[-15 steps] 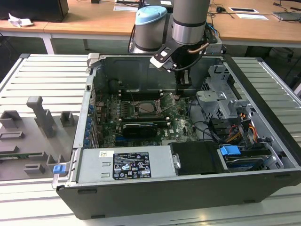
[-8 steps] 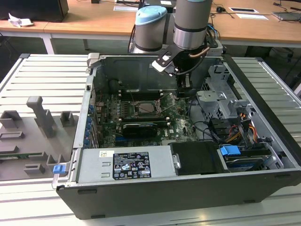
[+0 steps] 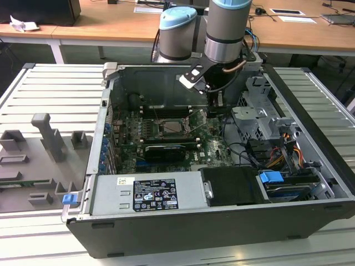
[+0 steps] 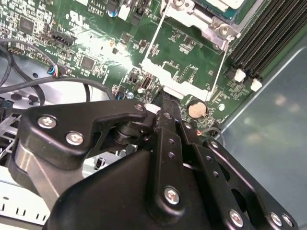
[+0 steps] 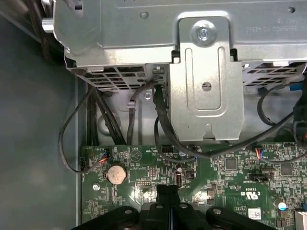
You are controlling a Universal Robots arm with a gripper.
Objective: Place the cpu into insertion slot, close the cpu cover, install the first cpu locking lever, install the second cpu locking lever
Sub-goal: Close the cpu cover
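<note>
Reaching into the open dark grey metal computer case (image 3: 222, 230), the black gripper (image 4: 163, 98) has its fingers pressed together and pinches nothing. Its tip is just beside the free edge of the thin silvery hinged cpu cover (image 4: 192, 90), which stands open and tilted; I cannot tell if they touch. The small flat square cpu (image 3: 173, 128) with silvery top lies in its socket. I judge the narrow tip could slip off that thin edge and strike the green motherboard (image 4: 96, 48) or the round silvery coin battery (image 4: 195, 109) close by.

Grey arm (image 3: 224, 39), pale-blue joint caps (image 3: 176, 18); black screwed tool (image 4: 165, 103)
</note>
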